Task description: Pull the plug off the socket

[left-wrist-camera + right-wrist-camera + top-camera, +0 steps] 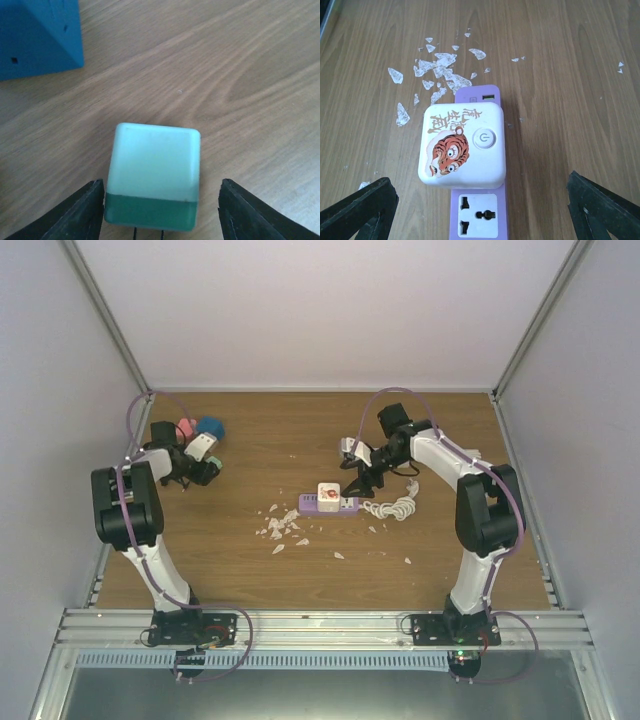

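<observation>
A white plug adapter with a tiger picture (pixel 462 145) sits plugged into a purple power strip (pixel 477 215) at mid-table; both show in the top view (pixel 329 495). My right gripper (pixel 481 200) hangs open above the strip, its fingers (pixel 365 207) wide apart on either side and touching nothing. My left gripper (pixel 162 215) is open at the far left. A mint-green and dark-green cube plug (pixel 155 170) lies on the wood between its fingers (pixel 80 212), close to the left one and apart from the right one. Its prongs point toward the wrist.
A blue block (pixel 37 35) and a pink one (pixel 186 428) sit at the far left near my left gripper (pixel 210 465). White fragments (pixel 440 70) are scattered left of the strip. The strip's coiled white cord (pixel 395 506) lies to its right.
</observation>
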You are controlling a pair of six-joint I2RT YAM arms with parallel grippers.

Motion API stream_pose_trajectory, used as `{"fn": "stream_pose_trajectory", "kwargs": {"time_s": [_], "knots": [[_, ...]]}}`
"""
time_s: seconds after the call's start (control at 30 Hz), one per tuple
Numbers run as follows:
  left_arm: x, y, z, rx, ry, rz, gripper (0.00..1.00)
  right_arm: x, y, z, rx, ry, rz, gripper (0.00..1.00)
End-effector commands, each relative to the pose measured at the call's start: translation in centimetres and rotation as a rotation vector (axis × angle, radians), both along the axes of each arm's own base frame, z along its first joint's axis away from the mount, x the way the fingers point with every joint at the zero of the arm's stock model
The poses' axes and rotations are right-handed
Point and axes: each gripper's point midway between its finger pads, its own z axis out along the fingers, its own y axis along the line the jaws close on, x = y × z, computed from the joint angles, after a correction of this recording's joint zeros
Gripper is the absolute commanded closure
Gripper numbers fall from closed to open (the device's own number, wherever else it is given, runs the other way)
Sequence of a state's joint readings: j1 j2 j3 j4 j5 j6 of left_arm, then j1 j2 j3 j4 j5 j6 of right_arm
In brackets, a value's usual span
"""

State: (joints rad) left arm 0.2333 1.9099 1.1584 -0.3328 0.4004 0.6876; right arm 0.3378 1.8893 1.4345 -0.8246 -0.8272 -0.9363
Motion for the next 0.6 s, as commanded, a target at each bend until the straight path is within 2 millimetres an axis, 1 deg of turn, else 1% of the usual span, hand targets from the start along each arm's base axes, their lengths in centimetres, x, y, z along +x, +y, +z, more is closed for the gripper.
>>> {"fn": "stream_pose_trajectory", "kwargs": {"time_s": [0.0,0.07,0.13,0.23,0.3,0.37,0.5,0.57], "knots": [[-0.3,-0.8,3.5,-0.041,-0.08,-0.036,0.32,-0.9,0.4,0.7,0.004,-0.062,0.059,0.06],[-0.5,-1.7,5.0,-0.069,-0.12,-0.074,0.26,-1.1,0.6,0.7,0.005,-0.069,0.068,0.07],[-0.7,-2.4,6.5,-0.088,-0.159,-0.113,0.22,-1.2,0.6,0.5,0.006,-0.068,0.071,0.06],[-0.9,-3.5,8.5,-0.118,-0.209,-0.157,0.18,-1.4,0.6,0.2,0.007,-0.067,0.077,0.06],[-1.3,-4.5,9.8,-0.153,-0.235,-0.2,0.16,-1.4,0.6,0.0,0.004,-0.071,0.076,0.06],[-1.7,-5.6,10.7,-0.168,-0.258,-0.243,0.13,-1.5,0.4,-0.2,-0.001,-0.071,0.073,0.06],[-1.7,-7.7,12.1,-0.174,-0.278,-0.294,0.13,-1.9,0.0,-0.8,-0.008,-0.056,0.059,0.07],[-2.0,-9.5,13.2,-0.217,-0.291,-0.349,0.12,-1.9,-0.4,-1.1,-0.013,-0.05,0.049,0.06]]}}
